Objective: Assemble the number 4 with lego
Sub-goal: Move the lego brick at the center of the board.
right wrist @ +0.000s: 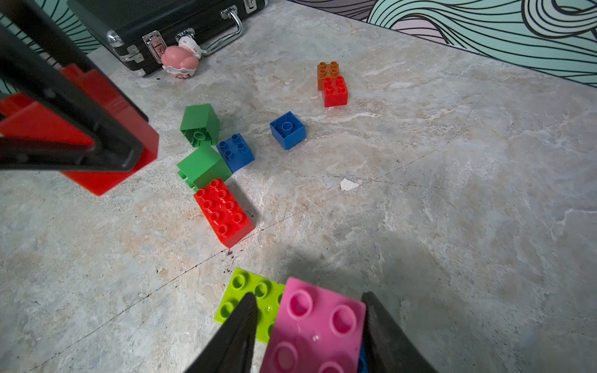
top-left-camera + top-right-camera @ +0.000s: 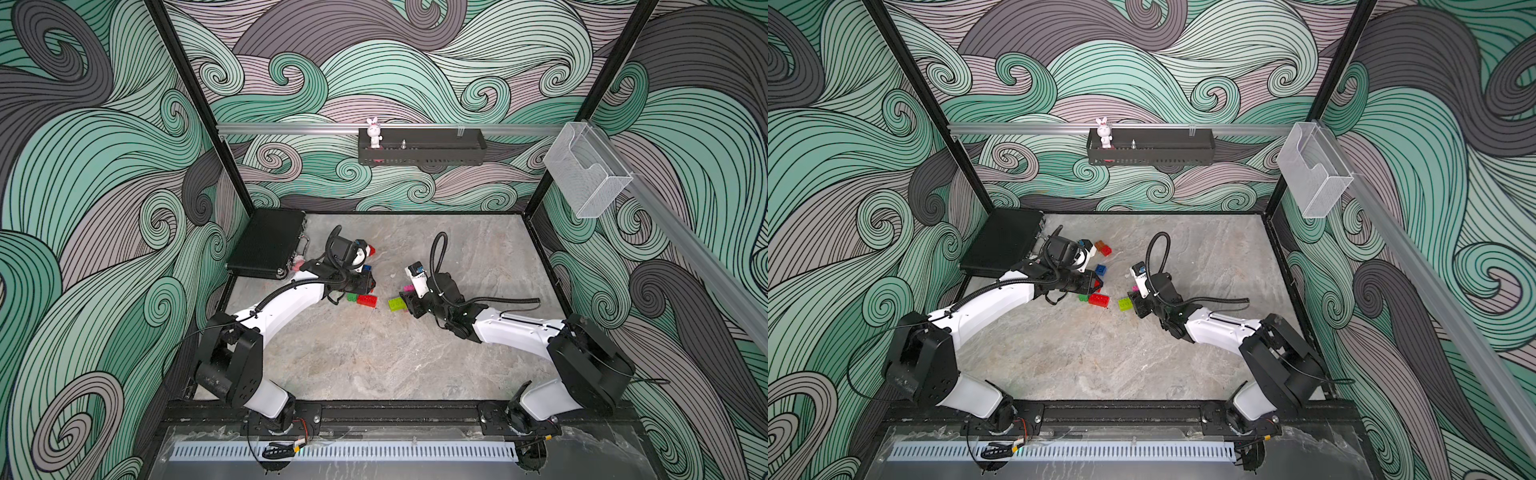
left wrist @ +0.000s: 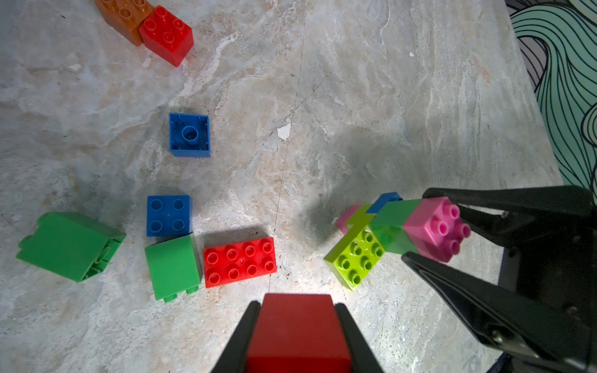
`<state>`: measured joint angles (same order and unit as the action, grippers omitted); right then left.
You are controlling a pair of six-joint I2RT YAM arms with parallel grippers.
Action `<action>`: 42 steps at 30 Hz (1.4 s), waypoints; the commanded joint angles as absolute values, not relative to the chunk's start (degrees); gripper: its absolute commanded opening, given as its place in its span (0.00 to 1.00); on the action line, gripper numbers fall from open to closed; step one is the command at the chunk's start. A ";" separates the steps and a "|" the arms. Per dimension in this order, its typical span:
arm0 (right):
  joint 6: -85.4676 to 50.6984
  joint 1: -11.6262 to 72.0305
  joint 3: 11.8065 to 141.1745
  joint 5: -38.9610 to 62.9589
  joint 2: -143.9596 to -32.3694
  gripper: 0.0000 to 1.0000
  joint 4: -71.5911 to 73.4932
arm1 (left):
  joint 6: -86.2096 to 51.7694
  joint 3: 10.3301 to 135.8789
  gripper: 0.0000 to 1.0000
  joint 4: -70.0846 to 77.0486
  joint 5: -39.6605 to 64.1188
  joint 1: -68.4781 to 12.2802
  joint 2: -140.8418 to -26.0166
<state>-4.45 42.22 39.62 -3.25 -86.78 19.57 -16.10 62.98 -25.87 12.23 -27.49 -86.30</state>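
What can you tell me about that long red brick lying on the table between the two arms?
The long red brick looks like glossy plastic, with eight round studs in two rows of four. It lies flat on the table, studs up, with no damage that shows. One short end meets a green brick tipped on its side; they seem to touch. Nothing holds it.

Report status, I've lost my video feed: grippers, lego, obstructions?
Left gripper shut on red brick. Right gripper straddling pink brick on partial build, grip unconfirmed. Loose long red brick nearby, not touching.
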 commanded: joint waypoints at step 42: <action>0.53 43.16 35.18 -5.33 -98.42 0.00 16.97 | 13.98 58.29 0.00 -14.47 20.70 -33.52 -87.28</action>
<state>0.54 42.89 38.96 -5.48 -94.74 30.68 9.80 57.49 -16.32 19.59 -33.30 -87.55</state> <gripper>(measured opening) 0.352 0.332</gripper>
